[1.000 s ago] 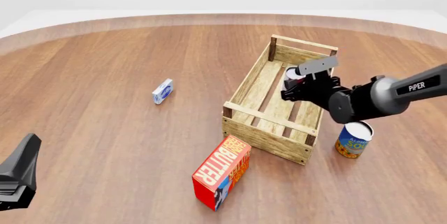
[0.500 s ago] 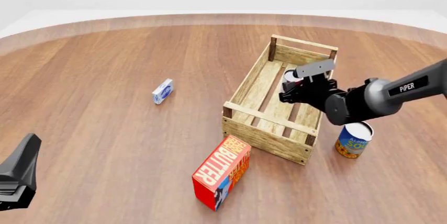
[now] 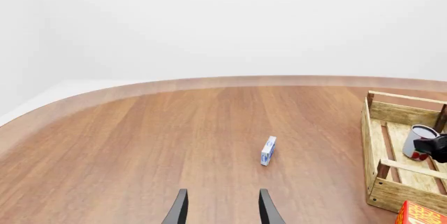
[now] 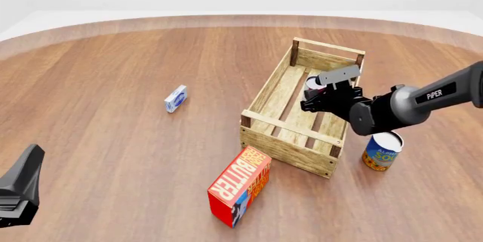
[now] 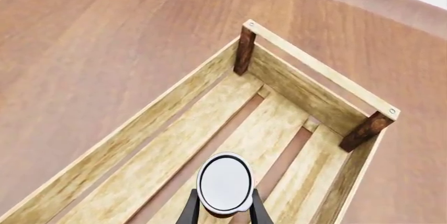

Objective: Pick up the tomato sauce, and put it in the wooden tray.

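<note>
The tomato sauce is a small can with a red label and a silvery top. My right gripper is shut on it, with a dark finger on each side. It holds the can inside the far half of the wooden tray, low over the slats. I cannot tell whether the can touches them. The can and the tray also show in the left wrist view. My left gripper is open and empty, at the near left.
A blue-and-yellow can stands just right of the tray's near corner. A red butter box stands in front of the tray. A small blue-and-white box lies on the wooden table to the left.
My right gripper has moved slightly left and down with the can, lower into the tray. The left arm has not moved.
</note>
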